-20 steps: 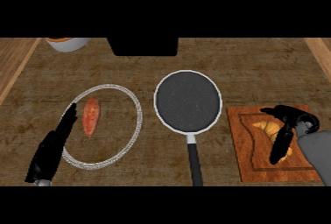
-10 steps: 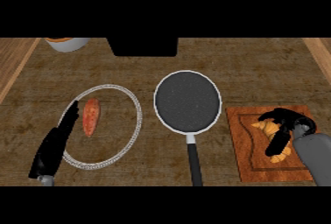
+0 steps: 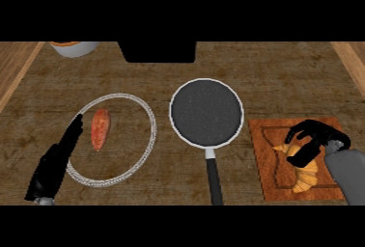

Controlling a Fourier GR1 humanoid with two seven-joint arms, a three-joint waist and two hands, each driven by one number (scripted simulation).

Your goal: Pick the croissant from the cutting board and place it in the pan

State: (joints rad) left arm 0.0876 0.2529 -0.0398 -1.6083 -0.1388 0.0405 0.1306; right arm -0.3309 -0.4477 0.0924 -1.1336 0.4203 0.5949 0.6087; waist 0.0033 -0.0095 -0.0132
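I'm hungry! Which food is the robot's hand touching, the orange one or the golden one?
The golden croissant on the cutting board; the right hand has its fingers over part of it. The orange food lies untouched on the plate.

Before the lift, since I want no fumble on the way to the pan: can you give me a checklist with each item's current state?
1. Right hand over the croissant: ok.
2. Fingers curled round the croissant: not ok, they are over only part of it.
3. Croissant lifted off the cutting board: not ok, it lies on it.
4. Pan holds nothing: ok.
5. Left hand away from the pan, open beside the plate: ok.
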